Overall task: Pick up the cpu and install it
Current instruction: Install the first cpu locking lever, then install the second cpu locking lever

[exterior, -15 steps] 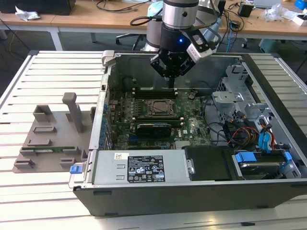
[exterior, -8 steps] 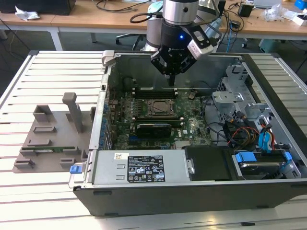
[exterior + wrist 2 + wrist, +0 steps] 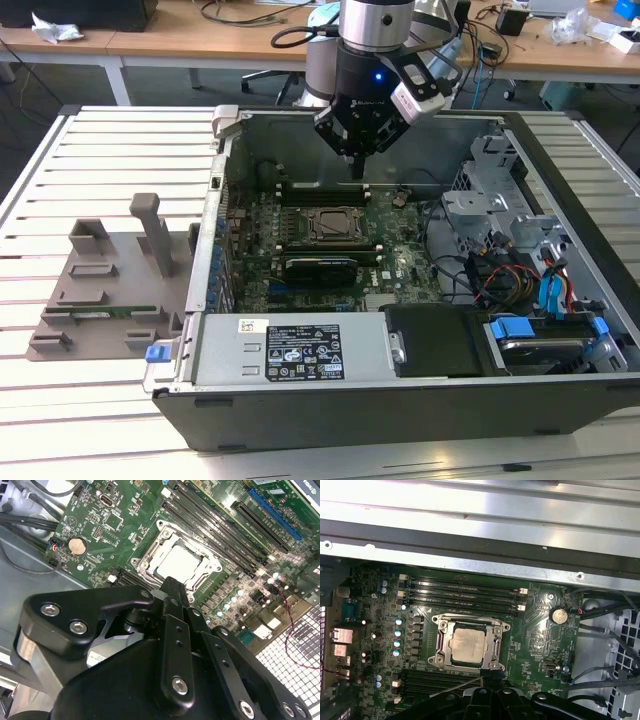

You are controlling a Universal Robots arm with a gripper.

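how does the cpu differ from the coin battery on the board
The cpu is a square, flat silver-grey plate; the coin battery is a small round disc. The cpu sits inside a metal socket frame between the memory slots, while the coin battery stands in the open near the board's edge. The cpu is clearly the larger of the two. Both have a dull metallic top and lie flat on the green motherboard.

silver-grey cpu (image 3: 468, 645), green motherboard (image 3: 535, 645), black gripper (image 3: 172, 592)
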